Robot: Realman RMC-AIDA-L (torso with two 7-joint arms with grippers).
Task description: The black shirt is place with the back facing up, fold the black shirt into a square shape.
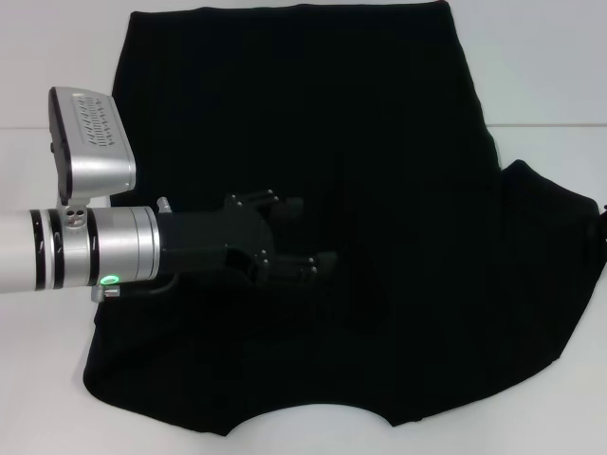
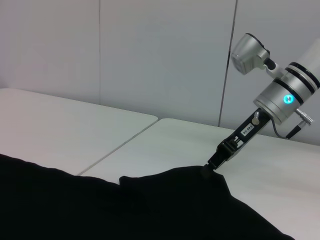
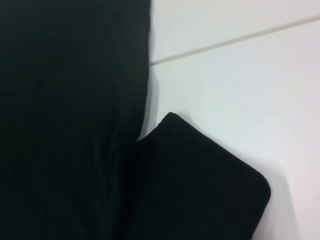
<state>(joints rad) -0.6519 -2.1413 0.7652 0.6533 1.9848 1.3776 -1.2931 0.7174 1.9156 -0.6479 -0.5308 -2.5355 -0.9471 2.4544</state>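
The black shirt [image 1: 313, 114] lies flat on the white table [image 1: 541, 76], neckline toward me at the near edge. Its left side ends in a straight edge with no sleeve showing. Its right sleeve [image 1: 550, 246] spreads out to the right and also shows in the right wrist view [image 3: 200, 185]. My left gripper [image 1: 318, 235] reaches in from the left over the middle of the shirt, fingers spread, holding nothing. My right gripper [image 2: 214, 162] is at the far right edge of the table, pinched on the tip of the right sleeve, which rises slightly to it.
A seam between two tabletops [image 1: 550, 124] runs across behind the sleeve. Bare white table shows to the right and far left of the shirt. A pale wall [image 2: 150, 50] stands beyond the table.
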